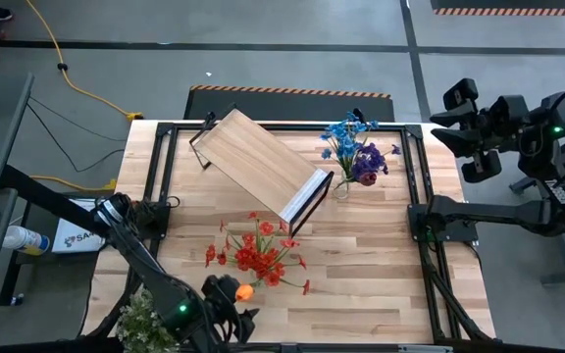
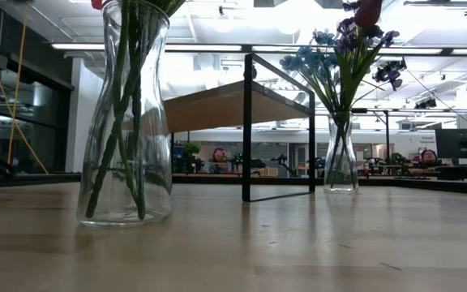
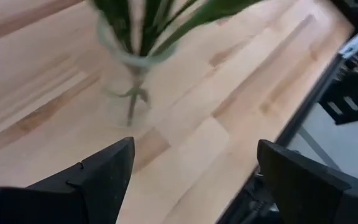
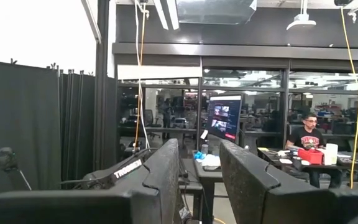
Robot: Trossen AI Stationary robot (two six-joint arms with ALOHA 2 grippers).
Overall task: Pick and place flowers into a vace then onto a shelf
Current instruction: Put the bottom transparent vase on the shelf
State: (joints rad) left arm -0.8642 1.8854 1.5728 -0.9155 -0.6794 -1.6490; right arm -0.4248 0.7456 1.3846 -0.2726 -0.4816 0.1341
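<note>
Shelf (image 1: 263,163) stands tilted between both flower vases.

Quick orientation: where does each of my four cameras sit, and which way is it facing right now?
High: overhead, straight down on the shelf; both arms show.
Low: tabletop height, level past the near vase; no arm shows.
Left wrist: down over that vase; open left claw.
Right wrist: into the room; right claw.
High and low share the far vase.
</note>
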